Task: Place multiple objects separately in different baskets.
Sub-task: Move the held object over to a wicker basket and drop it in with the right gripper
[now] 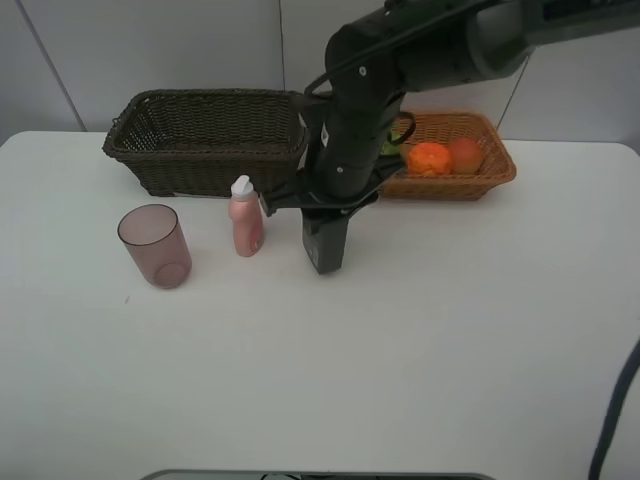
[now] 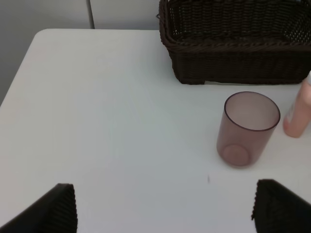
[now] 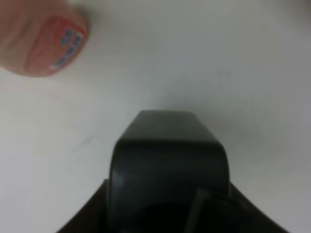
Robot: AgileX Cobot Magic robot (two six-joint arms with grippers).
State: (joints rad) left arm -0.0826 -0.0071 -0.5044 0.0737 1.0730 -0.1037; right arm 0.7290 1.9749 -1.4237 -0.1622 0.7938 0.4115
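Observation:
The dark grey-green square bottle (image 1: pixel 326 248) is held over the table at the centre. My right gripper (image 1: pixel 325 213) is shut on its top, and its fingers lie against the bottle's sides in the right wrist view (image 3: pixel 167 160). The pink white-capped bottle (image 1: pixel 245 218) stands just to its left, and the mauve cup (image 1: pixel 155 246) further left. The orange (image 1: pixel 430 158), the peach-like fruit (image 1: pixel 466 153) and a partly hidden green fruit (image 1: pixel 390 148) lie in the tan basket (image 1: pixel 500 168). The dark brown basket (image 1: pixel 205 140) holds nothing I can see. My left gripper (image 2: pixel 163 208) is open, short of the cup (image 2: pixel 248 128).
Both baskets stand along the table's far side, against a white wall. My right arm crosses in front of the tan basket's left end. The white table (image 1: pixel 420 350) stretches toward the near edge.

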